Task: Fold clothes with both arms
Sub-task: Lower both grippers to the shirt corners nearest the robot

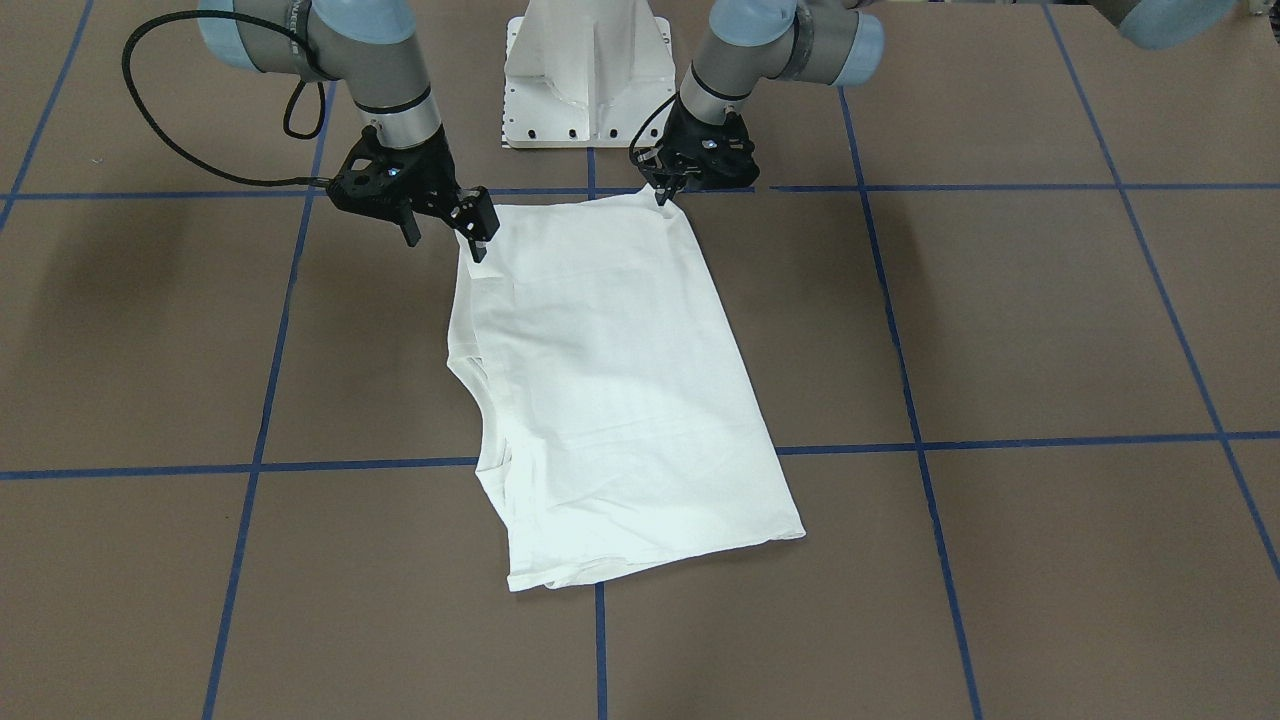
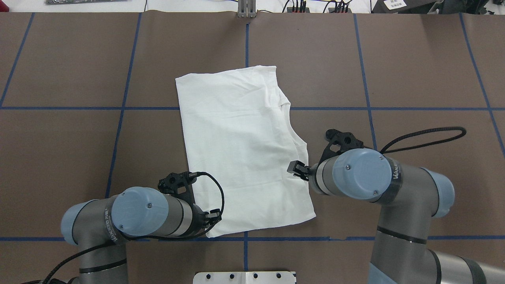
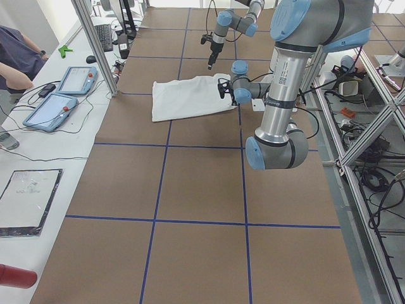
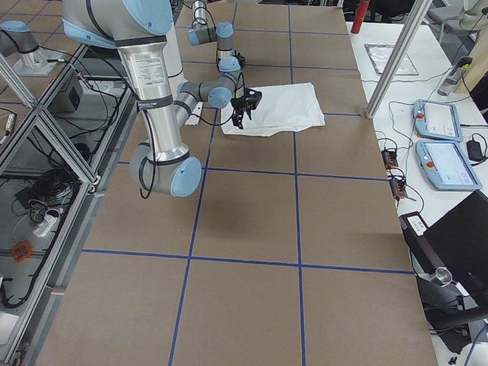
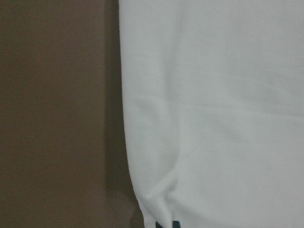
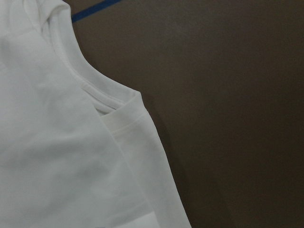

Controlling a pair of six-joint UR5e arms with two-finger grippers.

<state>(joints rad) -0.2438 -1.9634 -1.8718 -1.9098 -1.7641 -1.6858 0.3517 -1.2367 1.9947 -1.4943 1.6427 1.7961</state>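
One white T-shirt (image 1: 610, 380) lies folded flat mid-surface (image 1: 1000, 320) (plain side up). Of the two hands, the left hand (image 1: 663, 193) pinches one robot-side corner with jaws narrow. The right hand (image 1: 446, 246) gapes wide at the other.

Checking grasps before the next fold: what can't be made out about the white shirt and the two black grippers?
Black left gripper: its pinch on a corner of the white thin-fabric T-shirt is hidden under its wrist overhead.
Black right gripper: overhead, its wrist covers most of it.
T-shirt underside: covered by its top layer in every view.
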